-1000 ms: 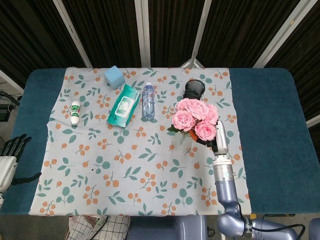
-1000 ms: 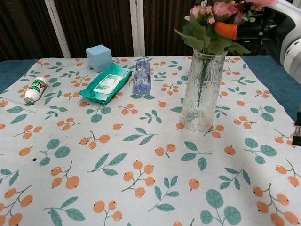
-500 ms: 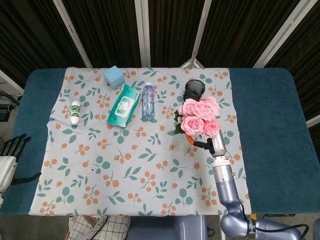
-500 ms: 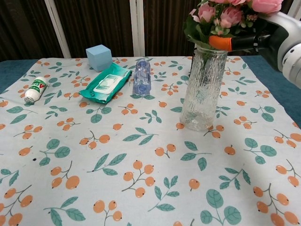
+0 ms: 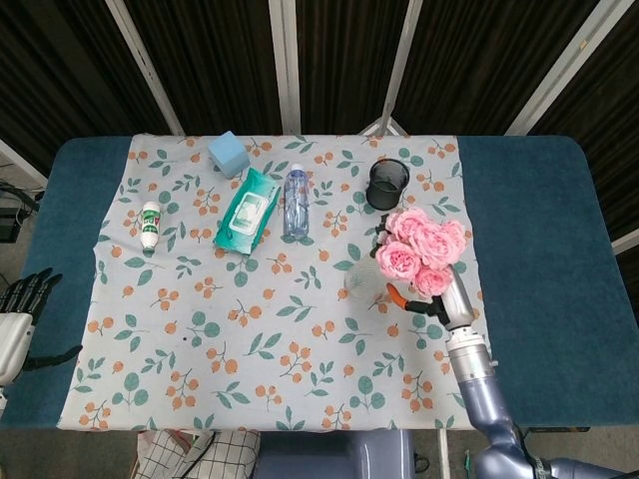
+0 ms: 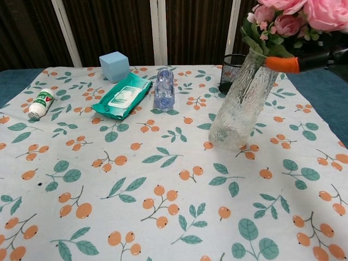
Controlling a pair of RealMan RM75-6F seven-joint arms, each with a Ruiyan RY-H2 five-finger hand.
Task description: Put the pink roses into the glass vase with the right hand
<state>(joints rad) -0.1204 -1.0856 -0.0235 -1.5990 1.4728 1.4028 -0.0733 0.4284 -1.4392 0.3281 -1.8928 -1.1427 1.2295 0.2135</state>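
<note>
The pink roses (image 5: 420, 249) (image 6: 296, 16) have their stems down in the glass vase (image 6: 239, 106) (image 5: 361, 283). The vase leans to the right, its rim pulled toward the table's right side. My right hand (image 5: 437, 305) holds the bunch just below the blooms, an orange fingertip (image 6: 283, 64) at the vase rim; the chest view cuts off most of the hand. At the far left table edge my left hand (image 5: 22, 299) hovers with nothing in it.
Just behind the vase stands a black mesh cup (image 5: 387, 184) (image 6: 231, 66). A water bottle (image 5: 296, 200), a green wipes pack (image 5: 248, 210), a blue cube (image 5: 229, 153) and a small white bottle (image 5: 150, 225) lie on the floral cloth further left.
My right hand has carried the roses to the right and toward me. The vase, upright before, now tips rightward with the stems inside it. The left hand has stayed put.
</note>
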